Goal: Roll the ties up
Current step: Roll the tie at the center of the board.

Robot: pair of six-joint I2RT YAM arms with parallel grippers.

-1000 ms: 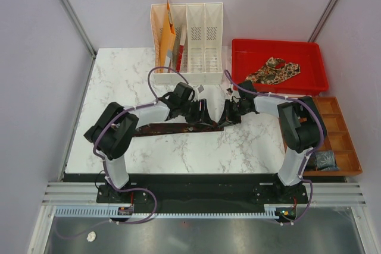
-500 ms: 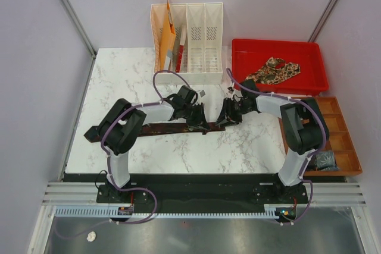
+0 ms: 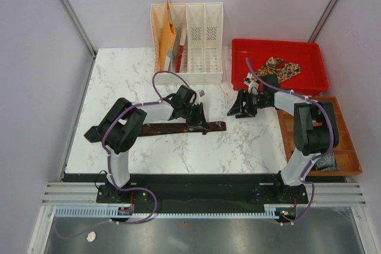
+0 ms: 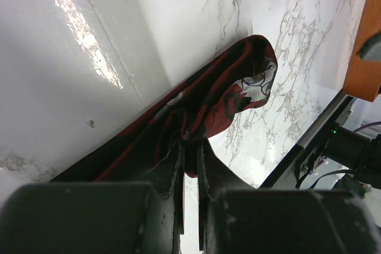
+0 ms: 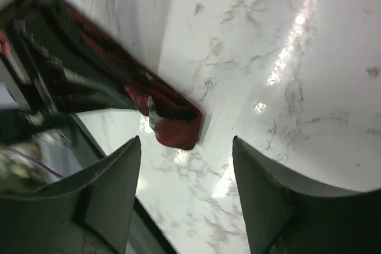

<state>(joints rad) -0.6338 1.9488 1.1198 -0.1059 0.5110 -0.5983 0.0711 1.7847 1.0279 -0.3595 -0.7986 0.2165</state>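
Maroon-brown, pale-specked fabric necktie (image 3: 158,128) lies flat on the white marble table (image 3: 119,81). Its long axis runs left to right, from near the table's left edge to a tip near the middle. The left gripper (image 3: 199,122) sits on that strip just short of its right tip, fingers (image 4: 172,165) pressed together and pinching the cloth. The tip beyond them is curled over and shows red patterned lining. The right gripper (image 3: 240,108) hangs just right of the tip and slightly farther back, fingers (image 5: 119,188) spread, holding nothing and clear of the fabric. The left arm is therefore nearer, and rolling would likely run leftward along the strip. A tan-and-brown paisley necktie (image 3: 275,68) lies heaped in the red plastic tray (image 3: 315,57) at far right.
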